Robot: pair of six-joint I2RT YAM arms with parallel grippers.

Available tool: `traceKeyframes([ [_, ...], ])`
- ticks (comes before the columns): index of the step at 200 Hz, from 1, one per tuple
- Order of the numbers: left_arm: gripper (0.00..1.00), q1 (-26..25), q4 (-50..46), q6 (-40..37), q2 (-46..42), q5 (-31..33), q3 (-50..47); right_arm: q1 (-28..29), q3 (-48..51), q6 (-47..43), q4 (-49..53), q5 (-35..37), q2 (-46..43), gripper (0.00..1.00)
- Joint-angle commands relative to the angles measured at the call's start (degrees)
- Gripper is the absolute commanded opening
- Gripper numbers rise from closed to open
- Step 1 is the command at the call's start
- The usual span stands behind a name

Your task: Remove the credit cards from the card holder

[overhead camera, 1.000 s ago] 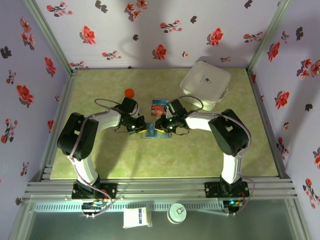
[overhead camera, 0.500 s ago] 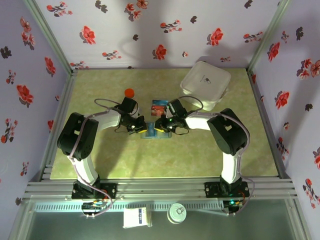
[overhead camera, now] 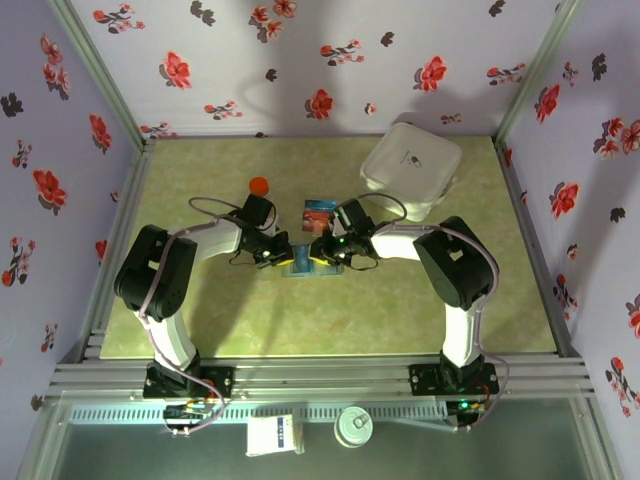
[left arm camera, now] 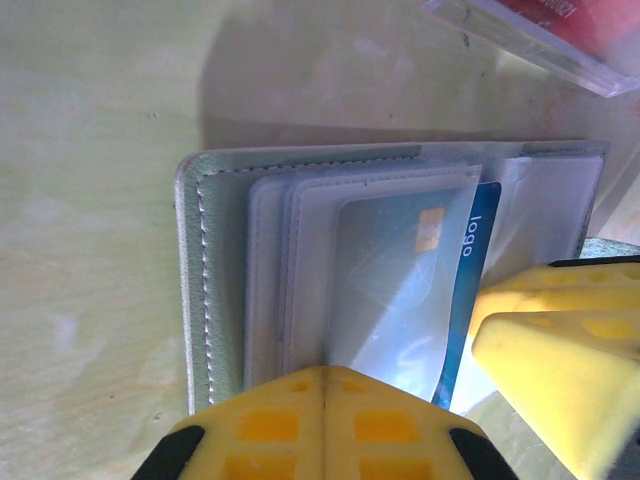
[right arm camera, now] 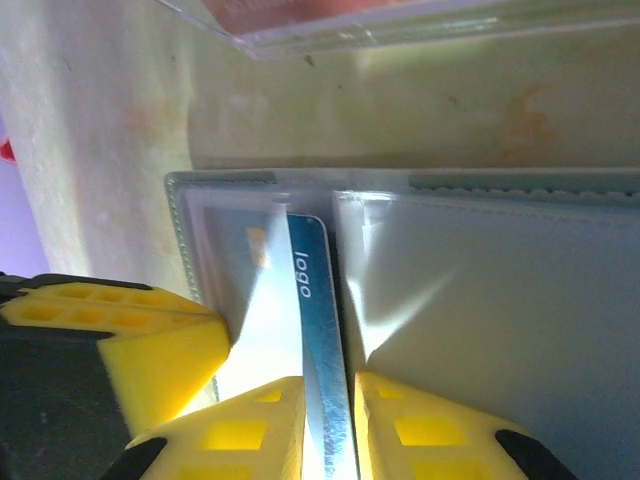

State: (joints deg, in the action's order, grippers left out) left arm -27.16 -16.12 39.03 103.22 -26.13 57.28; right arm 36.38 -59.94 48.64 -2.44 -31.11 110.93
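The card holder (left arm camera: 215, 270) (right arm camera: 500, 300) lies open on the green table, between both grippers in the top view (overhead camera: 300, 270). A blue credit card (right arm camera: 315, 290) marked "logo" (left arm camera: 480, 250) sticks partly out of a clear sleeve on its left panel. My left gripper (left arm camera: 325, 372) (overhead camera: 281, 254) is shut, its joined tips resting on the sleeves of that panel. My right gripper (right arm camera: 345, 385) (overhead camera: 322, 252) has its jaws partly open astride the card's exposed blue strip near the centre fold. One right finger (left arm camera: 560, 330) shows in the left wrist view.
A clear plastic box (overhead camera: 318, 212) (left arm camera: 540, 30) (right arm camera: 330, 25) holding a red card lies just beyond the holder. A large white rounded case (overhead camera: 410, 168) stands at the back right. A small orange round thing (overhead camera: 259, 185) sits behind the left arm.
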Motion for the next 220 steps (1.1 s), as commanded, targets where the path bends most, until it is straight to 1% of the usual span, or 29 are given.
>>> traceKeyframes([
  [1,0.00,-0.18,-1.81,0.56,0.62,0.47,-0.70,0.14,-0.84,-1.53,2.49,0.76,1.48,0.20],
  [88,0.00,-0.18,-1.99,0.62,0.84,0.50,-0.41,0.12,0.06,0.84,-4.56,-5.83,2.06,0.20],
  [131,0.00,-0.20,-1.90,0.67,0.84,0.53,-0.42,0.18,0.88,1.10,-5.65,-6.23,1.50,0.15],
  [177,0.00,-0.18,-2.33,0.62,0.74,0.69,-0.41,0.09,1.81,1.34,-6.47,-5.85,0.77,0.15],
  [220,0.00,-0.18,-2.44,0.64,0.74,0.78,-0.41,-0.17,2.62,1.78,-7.70,-5.82,-0.04,0.11],
])
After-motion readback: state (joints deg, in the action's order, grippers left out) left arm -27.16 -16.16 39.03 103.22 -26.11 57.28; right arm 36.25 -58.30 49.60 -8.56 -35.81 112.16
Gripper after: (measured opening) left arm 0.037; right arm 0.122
